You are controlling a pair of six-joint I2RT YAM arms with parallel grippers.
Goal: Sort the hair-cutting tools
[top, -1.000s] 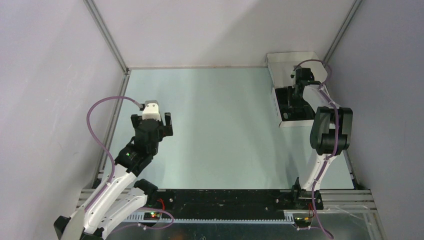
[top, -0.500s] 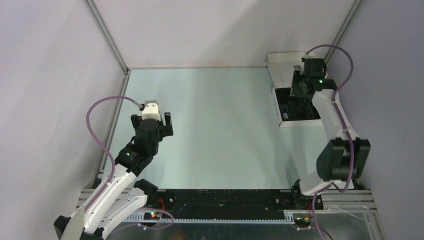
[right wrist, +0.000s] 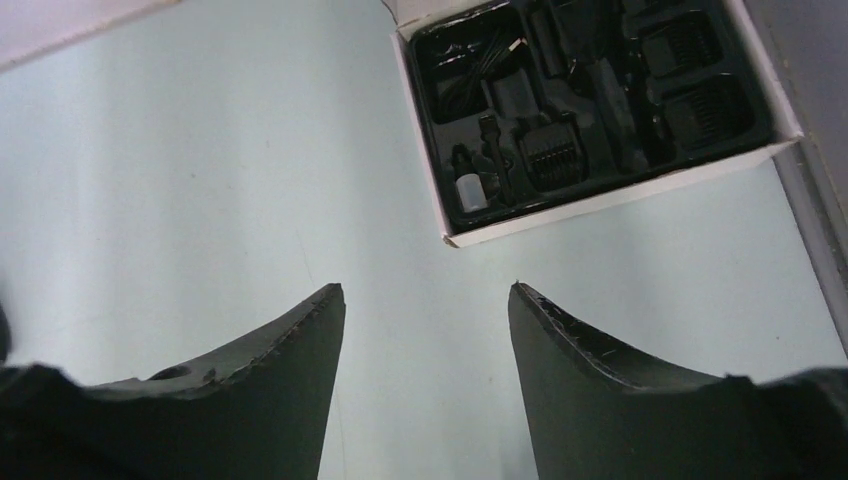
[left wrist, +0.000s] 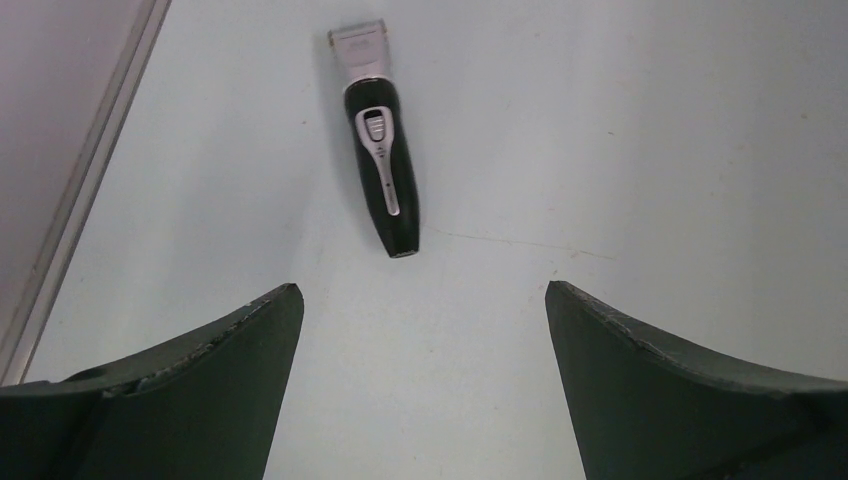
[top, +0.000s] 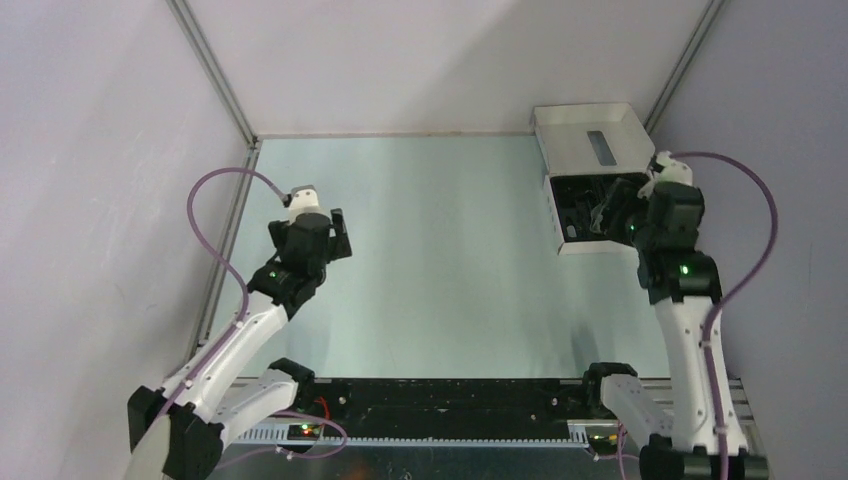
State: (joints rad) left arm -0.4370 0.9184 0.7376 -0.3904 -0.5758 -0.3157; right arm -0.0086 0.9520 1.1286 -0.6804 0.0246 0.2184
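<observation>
The hair clipper (left wrist: 382,165) lies flat on the pale table (left wrist: 650,150) near its left edge, just ahead of the left gripper (left wrist: 420,288). Its long axis runs nearly straight away from that gripper, leaning slightly left. The silver blade end points away and the black butt end points back toward the fingers, with the silver switch strip facing up. The left gripper is spread as wide as it goes, has nothing between its 2 fingers, and hangs above the table, touching nothing.

The right gripper (right wrist: 425,290) is about half open and also empty, over bare table just short of the white box (right wrist: 620,193) at the far right. In the box's black tray sit the small accessories: a comb attachment (right wrist: 550,150) with its teeth toward the gripper, a coiled cable (right wrist: 465,75) and 2 blocky black pieces (right wrist: 700,80).
</observation>
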